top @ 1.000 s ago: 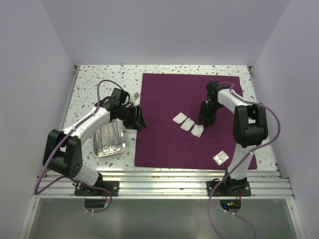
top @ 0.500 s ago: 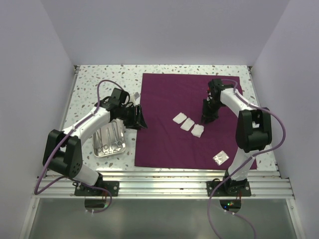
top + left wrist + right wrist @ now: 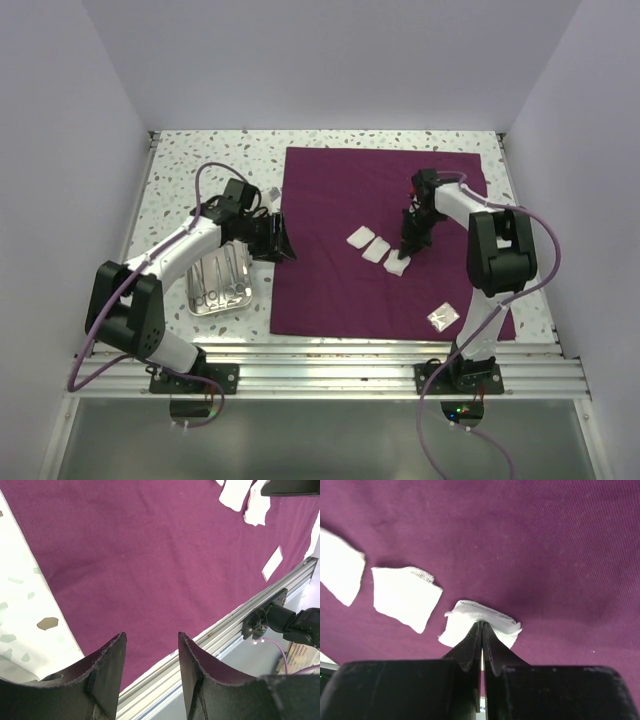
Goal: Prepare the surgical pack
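The maroon cloth (image 3: 340, 200) lies flat and spread on the table. Three white gauze squares sit in a row at its middle (image 3: 360, 238) (image 3: 376, 250) (image 3: 397, 264). My right gripper (image 3: 408, 248) is shut on the right-hand gauze square (image 3: 485, 616), pinching its bunched edge at the cloth (image 3: 545, 540); the gripper (image 3: 482, 626) is at cloth level. My left gripper (image 3: 283, 245) is open and empty over the cloth's left edge (image 3: 150, 555), its jaws (image 3: 150, 637) apart. The steel tray (image 3: 192, 300) with silver instruments (image 3: 220, 280) sits left of the cloth.
A small clear packet (image 3: 441, 317) lies on the cloth's near right corner, also in the left wrist view (image 3: 272, 562). A small white item (image 3: 270, 192) lies on the speckled table behind the left arm. The metal rail (image 3: 320, 365) runs along the near edge.
My right gripper has shifted slightly left and nearer, onto the right-hand gauze square. The left arm has barely moved.
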Controlling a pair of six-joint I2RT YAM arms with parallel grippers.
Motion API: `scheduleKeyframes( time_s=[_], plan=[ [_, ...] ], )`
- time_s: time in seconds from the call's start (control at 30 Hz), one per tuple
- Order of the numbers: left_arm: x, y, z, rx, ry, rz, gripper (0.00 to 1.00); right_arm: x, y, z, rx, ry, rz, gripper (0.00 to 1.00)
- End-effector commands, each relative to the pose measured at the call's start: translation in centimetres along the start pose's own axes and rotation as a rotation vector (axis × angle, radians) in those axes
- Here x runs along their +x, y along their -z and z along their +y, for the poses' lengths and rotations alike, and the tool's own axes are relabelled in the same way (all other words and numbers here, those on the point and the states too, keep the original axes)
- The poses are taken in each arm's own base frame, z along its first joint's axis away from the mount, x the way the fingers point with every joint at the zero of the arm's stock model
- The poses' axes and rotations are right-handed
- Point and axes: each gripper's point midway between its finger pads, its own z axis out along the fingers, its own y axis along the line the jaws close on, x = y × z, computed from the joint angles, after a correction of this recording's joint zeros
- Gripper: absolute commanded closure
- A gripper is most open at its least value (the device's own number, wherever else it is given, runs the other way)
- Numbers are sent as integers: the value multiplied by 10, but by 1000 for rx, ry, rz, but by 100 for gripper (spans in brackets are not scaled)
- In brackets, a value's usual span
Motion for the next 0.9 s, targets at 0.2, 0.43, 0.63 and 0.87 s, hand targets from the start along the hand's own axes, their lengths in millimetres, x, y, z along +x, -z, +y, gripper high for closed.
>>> scheduleKeyframes(
  time_s=[0.2, 0.43, 0.63, 0.87],
  plan=[
    [-6, 4, -15, 55, -18, -34, 50, 11, 31, 10, -44, -44, -54, 79],
    [2, 3, -14, 61, -31, -6, 50, 35, 44, 13, -118, -101, -113, 59],
    [8, 7, -12, 49, -49, 11, 50, 49, 28, 27, -247, -217, -108, 46],
    [9, 11, -11, 39, -64, 13, 50, 37, 21, 23, -249, -262, -169, 48]
  ],
)
